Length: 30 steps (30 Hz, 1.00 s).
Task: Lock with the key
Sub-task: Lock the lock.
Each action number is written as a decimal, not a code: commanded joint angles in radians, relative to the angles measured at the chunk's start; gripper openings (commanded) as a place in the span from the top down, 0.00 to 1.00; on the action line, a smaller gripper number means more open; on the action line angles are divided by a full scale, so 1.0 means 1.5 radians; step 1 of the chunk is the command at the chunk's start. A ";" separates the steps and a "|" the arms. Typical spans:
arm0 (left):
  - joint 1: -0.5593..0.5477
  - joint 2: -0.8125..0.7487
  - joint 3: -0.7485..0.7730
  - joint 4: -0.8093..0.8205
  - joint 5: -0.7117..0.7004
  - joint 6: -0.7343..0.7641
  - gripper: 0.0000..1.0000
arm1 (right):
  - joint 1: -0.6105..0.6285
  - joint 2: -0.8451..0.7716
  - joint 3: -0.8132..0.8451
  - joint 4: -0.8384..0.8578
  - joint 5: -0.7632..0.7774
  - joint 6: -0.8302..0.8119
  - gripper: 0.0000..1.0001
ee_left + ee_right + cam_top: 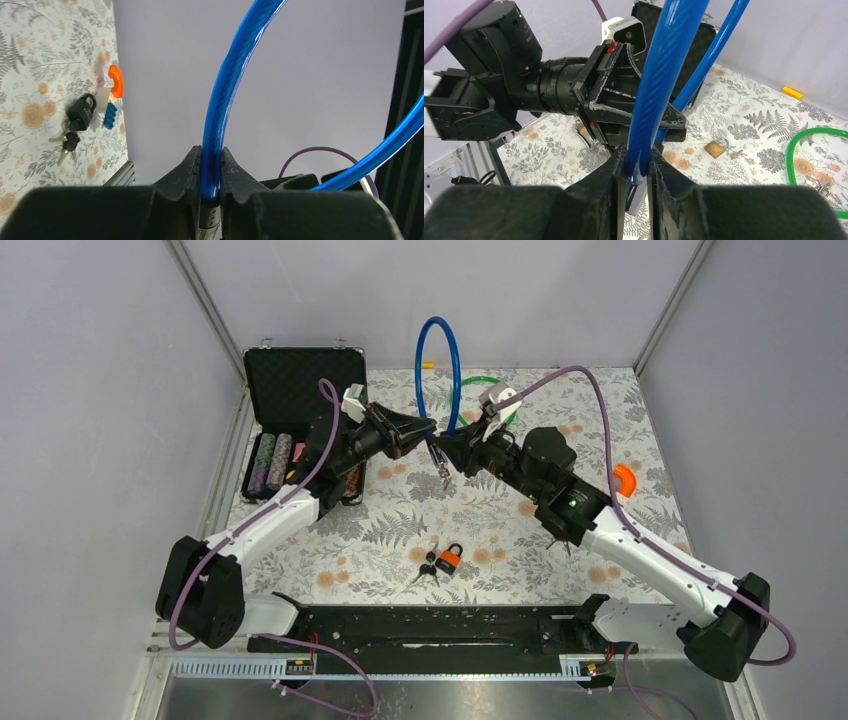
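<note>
1. Two robot arms meet above the middle of one table (400, 525) covered in a fern-print cloth.
2. One blue cable lock (438, 360) stands up as a loop between the arms, with both its ends down at the grippers.
3. The left gripper (211, 167) has its jaws narrow, clamped on one end of the cable lock.
4. The right gripper (639, 167) also has its jaws narrow, opening around the other end.
5. One bunch of keys (441, 472) hangs just below where the two grippers meet. Whether a key sits in the lock cannot be told.
6. Three padlocks lie on the table.
   - One orange padlock (450, 559) lies near the arm bases, with loose keys (427, 568) touching it.
   - One black padlock (82, 110) has a key bunch (67, 145) beside it.
   - One brass padlock (715, 148) lies apart from the others.
7. One open black case (305, 390) sits at the far left, holding rows of chips (272, 462).
8. One green cable (483, 380) lies beyond the right gripper.
9. Three small pieces are on the table: one orange piece (624, 480), one blue brick (110, 116) and one yellow block (792, 92).
</note>
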 commanded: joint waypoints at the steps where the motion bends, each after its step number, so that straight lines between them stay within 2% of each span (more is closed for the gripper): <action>1: -0.001 -0.014 -0.004 0.193 0.028 -0.043 1.00 | 0.007 -0.023 -0.007 -0.002 0.014 0.009 0.76; 5: -0.001 -0.013 -0.016 0.213 0.043 -0.039 1.00 | 0.007 -0.032 -0.001 -0.002 0.012 0.019 0.74; 7: -0.001 -0.013 -0.016 0.221 0.046 -0.038 1.00 | 0.007 -0.035 0.003 -0.004 0.005 0.028 0.69; 12: -0.001 -0.011 -0.005 0.245 0.046 -0.029 1.00 | 0.007 -0.051 0.007 -0.022 -0.022 0.033 0.49; 20: -0.001 -0.003 0.006 0.272 0.020 -0.012 1.00 | 0.007 -0.076 0.019 -0.082 -0.021 0.082 0.36; 26: -0.001 0.000 0.011 0.267 -0.009 -0.001 1.00 | 0.007 -0.075 0.016 -0.099 -0.053 0.168 0.33; 30: -0.001 -0.011 0.014 0.255 -0.029 0.026 1.00 | 0.007 -0.065 0.008 -0.087 -0.083 0.211 0.40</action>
